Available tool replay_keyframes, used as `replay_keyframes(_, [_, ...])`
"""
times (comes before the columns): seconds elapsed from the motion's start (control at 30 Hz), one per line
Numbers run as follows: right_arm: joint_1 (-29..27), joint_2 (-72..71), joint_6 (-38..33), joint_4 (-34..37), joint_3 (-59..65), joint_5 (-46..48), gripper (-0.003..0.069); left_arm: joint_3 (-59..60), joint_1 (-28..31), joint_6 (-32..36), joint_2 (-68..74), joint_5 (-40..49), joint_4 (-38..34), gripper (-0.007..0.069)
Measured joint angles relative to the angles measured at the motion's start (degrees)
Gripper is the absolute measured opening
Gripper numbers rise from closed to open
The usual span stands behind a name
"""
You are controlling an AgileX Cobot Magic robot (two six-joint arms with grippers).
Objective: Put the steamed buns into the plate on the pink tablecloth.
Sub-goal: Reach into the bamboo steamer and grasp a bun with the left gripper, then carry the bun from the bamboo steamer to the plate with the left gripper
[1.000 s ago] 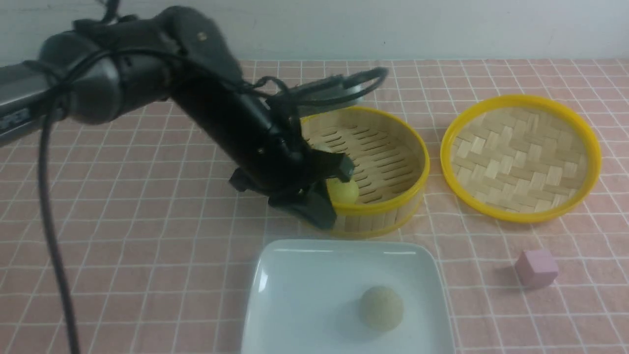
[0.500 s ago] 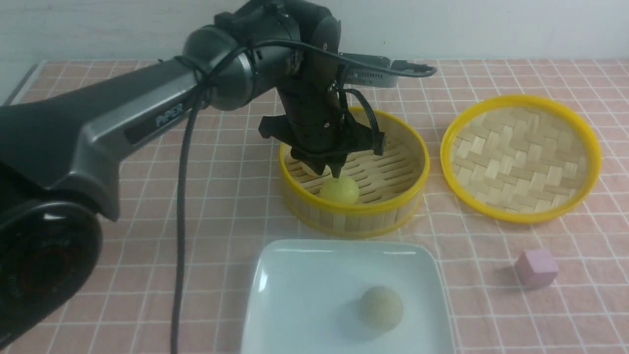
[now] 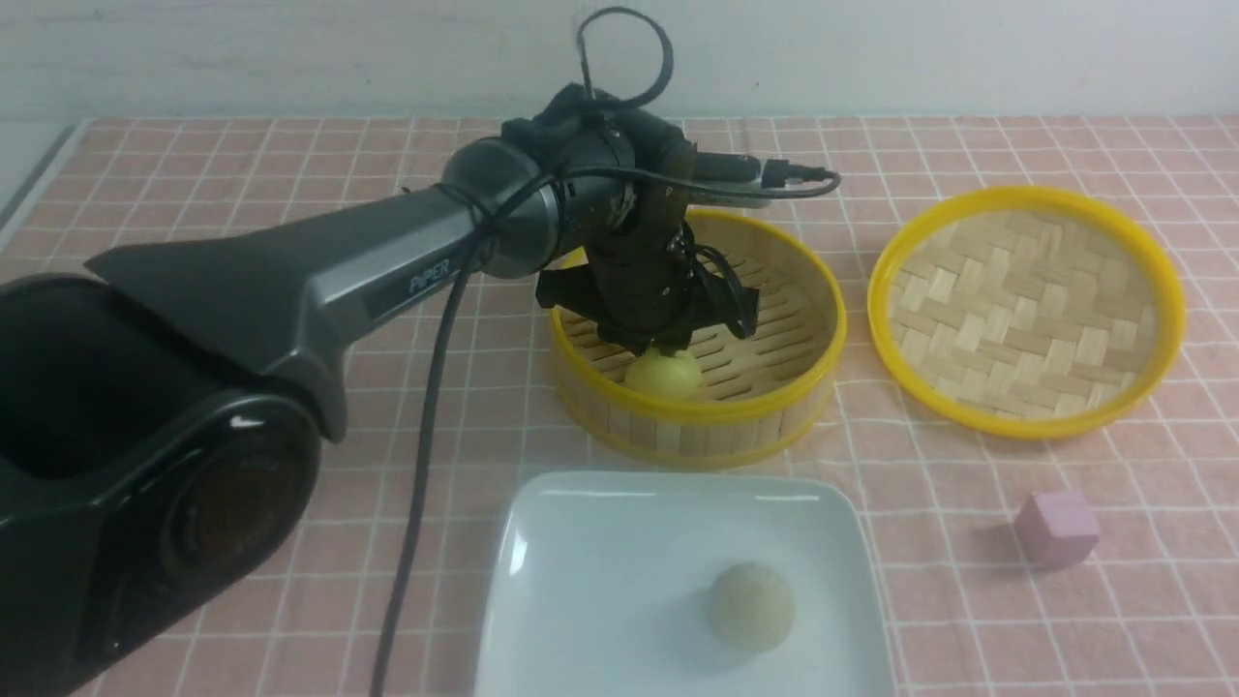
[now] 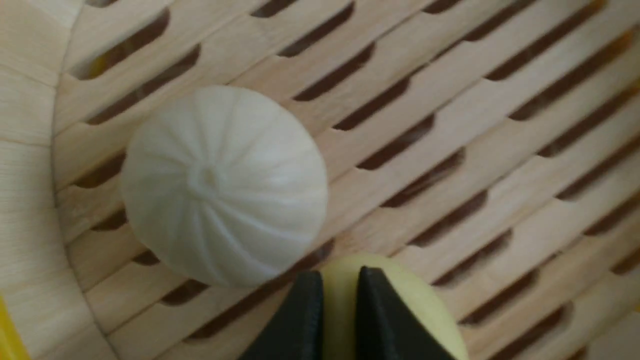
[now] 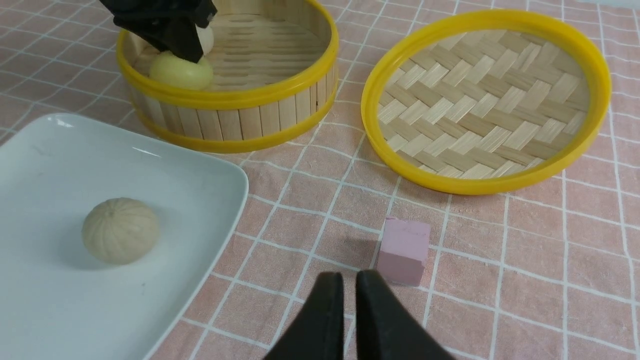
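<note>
My left gripper [image 3: 666, 344] is partly open and reaches down into the bamboo steamer [image 3: 803, 387], its tips just over the yellowish steamed bun [image 3: 663, 375] at the near wall. In the left wrist view the gripper [image 4: 340, 280] points over that bun [image 4: 425, 305], beside a pale pleated bun [image 4: 225, 185]; the front view hides the pale one. A grey-beige bun [image 3: 750, 605] lies in the white square plate [image 3: 600, 542] on the pink tablecloth [image 3: 968, 581]. My right gripper [image 5: 349, 280] is shut and empty, hovering by the cube.
The woven steamer lid [image 3: 1026, 310] lies upturned to the right of the steamer. A small pink cube [image 3: 1057, 526] sits on the cloth right of the plate, close to my right gripper in the right wrist view [image 5: 404, 250].
My left arm swung from the steamer's near-left side to above it, then lowered the gripper inside, down to the yellowish bun. The buns and the plate have not moved.
</note>
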Motion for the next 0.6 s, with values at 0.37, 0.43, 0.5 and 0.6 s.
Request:
replay_keyframes(0.37, [0.00, 0.00, 0.00, 0.00, 0.00, -0.43, 0.0079, -8.64, 0.00, 9.16, -15.91, 12.80, -3.86, 0.0021])
replay_keyframes(0.43, [0.00, 0.00, 0.00, 0.00, 0.00, -0.45, 0.0082, -9.10, -0.05, 10.64, -20.33, 16.46, -3.91, 0.0021])
replay_keyframes(0.5, [0.00, 0.00, 0.00, 0.00, 0.00, -0.50, 0.0085, -8.50, -0.05, 11.56, -22.82, 20.46, -3.97, 0.0021])
replay_keyframes(0.6, [0.00, 0.00, 0.00, 0.13, 0.00, -0.57, 0.0088, -2.80, -0.05, 12.51, -25.59, 22.23, -5.82, 0.0021])
